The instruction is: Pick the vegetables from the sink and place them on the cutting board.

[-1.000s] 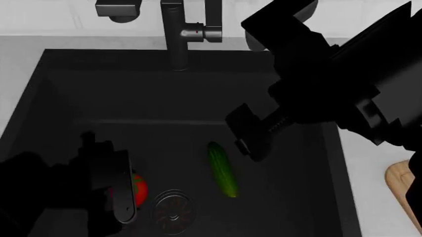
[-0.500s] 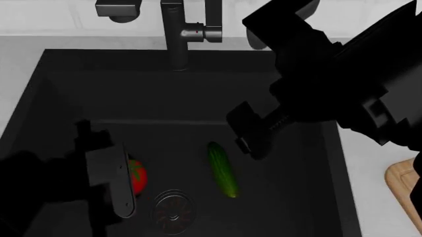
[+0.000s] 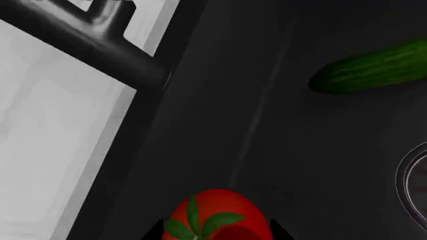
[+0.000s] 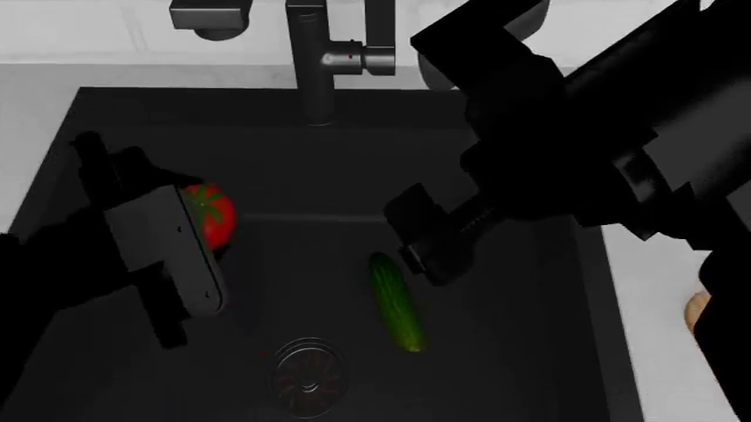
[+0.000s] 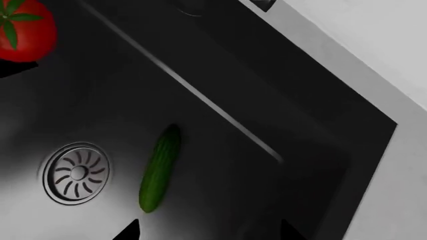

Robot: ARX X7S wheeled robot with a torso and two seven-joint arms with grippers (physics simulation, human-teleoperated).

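My left gripper has its jaws closed on the tomato and holds it up off the floor of the sink. The tomato is small, round and shiny, so I think it is light but slippery, and it could pop out sideways if I squeeze too little. It is also soft, so squeezing too hard could squash it. I think the best hold is across its fat middle, with the green stem top left free.

The cucumber lies flat on the sink floor, near the drain. It looks firm and stiff, and much longer than the tomato. I would take it across its middle so it does not tip.

My right gripper hangs above the cucumber with nothing in it, and its jaws look open.

Only a corner of the cutting board shows, on the worktop to my right.
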